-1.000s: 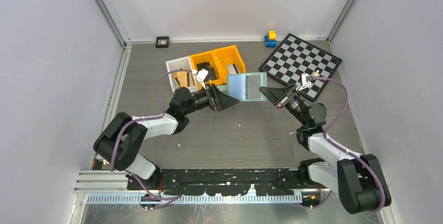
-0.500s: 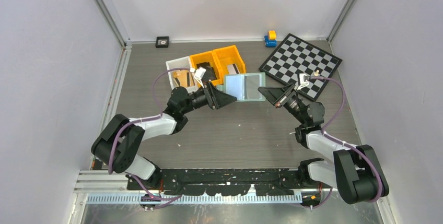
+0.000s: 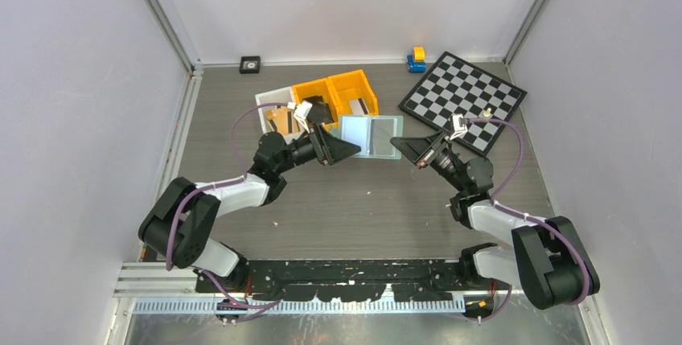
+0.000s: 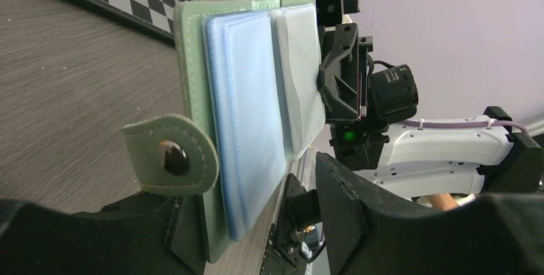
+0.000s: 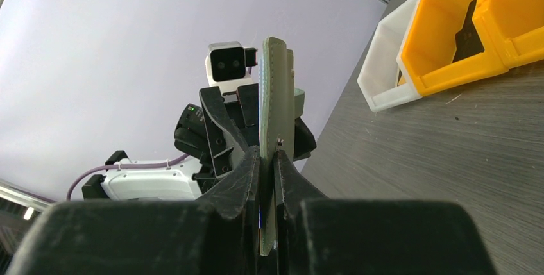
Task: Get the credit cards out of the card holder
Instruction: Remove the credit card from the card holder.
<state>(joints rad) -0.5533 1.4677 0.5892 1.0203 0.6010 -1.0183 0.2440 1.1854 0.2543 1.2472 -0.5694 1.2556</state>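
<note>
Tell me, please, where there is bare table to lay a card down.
Bare table lies between the card holder and the arm bases, and left of the white bin. The back is crowded with orange bins and the checkerboard.

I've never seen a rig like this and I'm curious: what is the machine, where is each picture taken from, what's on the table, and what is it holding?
These are two robot arms bolted to a table. One picture looks down from above; the other two come from a camera on each wrist. On the table lie a checkerboard, two orange bins, a white bin and a blue-and-yellow toy. Held between the arms is an open green card holder with blue sleeves. The right pincer is shut on one edge. The left pincer straddles the opposite edge; whether it grips is unclear.
</note>
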